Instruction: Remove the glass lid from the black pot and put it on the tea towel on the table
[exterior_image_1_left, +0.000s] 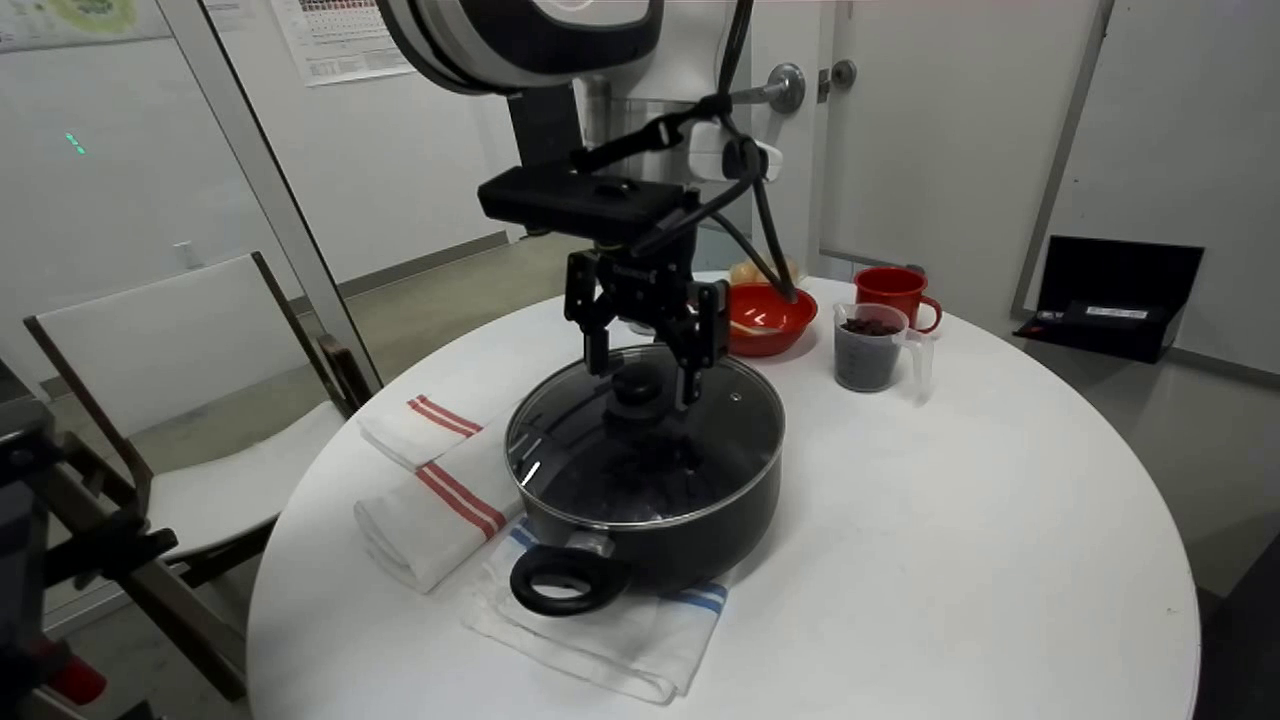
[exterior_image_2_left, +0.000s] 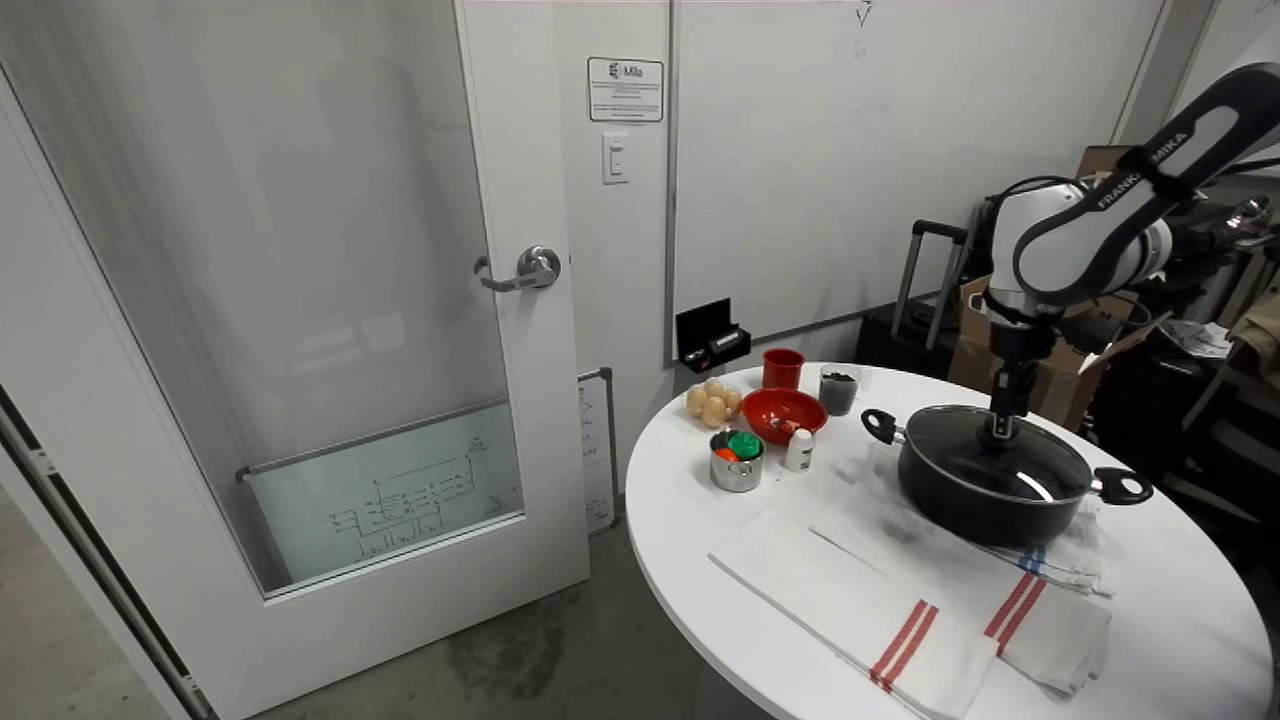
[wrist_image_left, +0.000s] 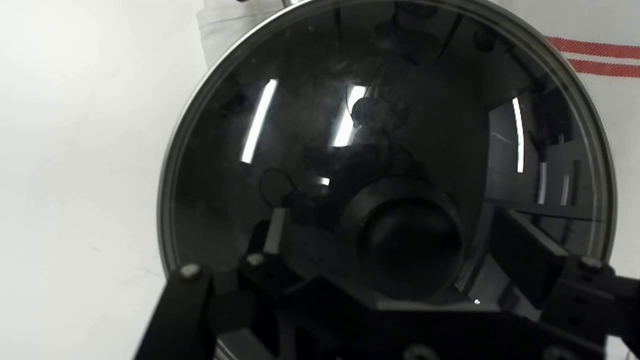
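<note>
Straddling the black knob (exterior_image_1_left: 637, 384) of the glass lid (exterior_image_1_left: 640, 465), the gripper (exterior_image_1_left: 643, 385) was observed in an exterior view with its jaws spread, tips at about knob height. The lid was seated on the black pot (exterior_image_1_left: 690, 545), directly beneath the jaws; under the pot, a blue-striped cloth (exterior_image_1_left: 600, 640) was noted on the table (exterior_image_1_left: 980, 540). The tea towel (exterior_image_1_left: 430, 510), folded and red-striped, was recorded off to one side of the jaws, just beside the pot. A red bowl (exterior_image_1_left: 768, 308), a measuring cup (exterior_image_1_left: 864, 362) and a red mug (exterior_image_1_left: 893, 285) were logged beyond the jaws.

In an exterior view, the jaws were seen edge-on over the lid's middle; the gap could not be read there. A steel cup (exterior_image_2_left: 736, 473) and a white bottle (exterior_image_2_left: 799, 451) were found well apart from the jaws.

In the wrist view, the knob was framed between the spread jaws, with a gap shown on either side.
</note>
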